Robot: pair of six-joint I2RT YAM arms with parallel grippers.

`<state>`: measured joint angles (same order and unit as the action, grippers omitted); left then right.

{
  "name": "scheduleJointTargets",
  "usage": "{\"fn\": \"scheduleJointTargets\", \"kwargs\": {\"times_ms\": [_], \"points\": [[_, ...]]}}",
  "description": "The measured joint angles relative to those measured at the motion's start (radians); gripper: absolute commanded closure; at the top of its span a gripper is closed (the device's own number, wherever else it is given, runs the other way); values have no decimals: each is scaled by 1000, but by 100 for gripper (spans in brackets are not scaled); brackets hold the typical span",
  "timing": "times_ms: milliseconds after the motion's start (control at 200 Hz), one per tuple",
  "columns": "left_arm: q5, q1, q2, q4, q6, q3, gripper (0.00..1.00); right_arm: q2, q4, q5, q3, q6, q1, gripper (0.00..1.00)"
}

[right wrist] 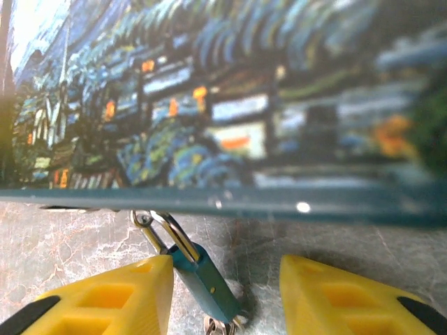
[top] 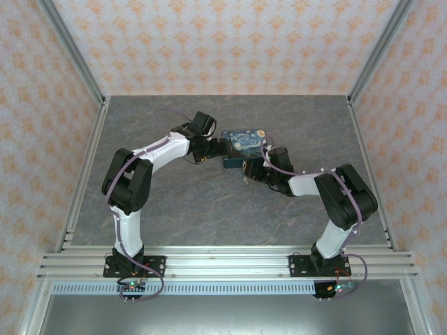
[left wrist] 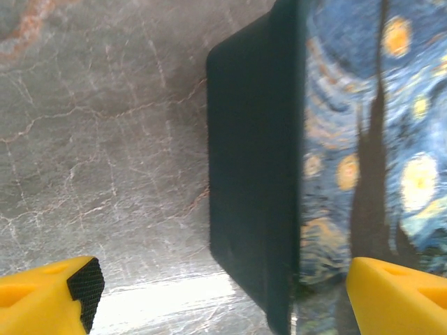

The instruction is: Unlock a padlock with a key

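The padlock (right wrist: 207, 280) has a small teal body and a silver shackle (right wrist: 162, 230). It lies tilted on the table, its shackle up against the lower edge of the blue night-sky box (right wrist: 230, 105). A small silvery metal bit (right wrist: 219, 325) sticks out of its lower end; I cannot tell whether it is the key. My right gripper (right wrist: 223, 303) is open around the padlock. Its left finger (right wrist: 119, 300) is right beside the body and its right finger (right wrist: 349, 300) stands well apart. My left gripper (left wrist: 223, 300) is open at the box's (left wrist: 251, 174) left end, one finger over bare table.
The box (top: 243, 142) sits mid-table between the two grippers, the left gripper (top: 215, 148) at its left end and the right gripper (top: 253, 169) at its front. Metal frame rails (top: 84, 181) border the grey marbled table (top: 209, 209).
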<state>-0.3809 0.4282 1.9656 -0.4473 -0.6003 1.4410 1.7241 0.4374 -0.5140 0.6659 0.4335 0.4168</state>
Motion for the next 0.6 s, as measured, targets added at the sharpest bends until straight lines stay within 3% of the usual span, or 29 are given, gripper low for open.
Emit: {"fn": "scheduleJointTargets", "kwargs": {"times_ms": [320,601], "points": [[-3,0,16,-12,0,38,9,20,25,-11,2,-9,0,71],[4,0,19,-14,3,38,9,24,42,-17,0,-6,10,100]]}}
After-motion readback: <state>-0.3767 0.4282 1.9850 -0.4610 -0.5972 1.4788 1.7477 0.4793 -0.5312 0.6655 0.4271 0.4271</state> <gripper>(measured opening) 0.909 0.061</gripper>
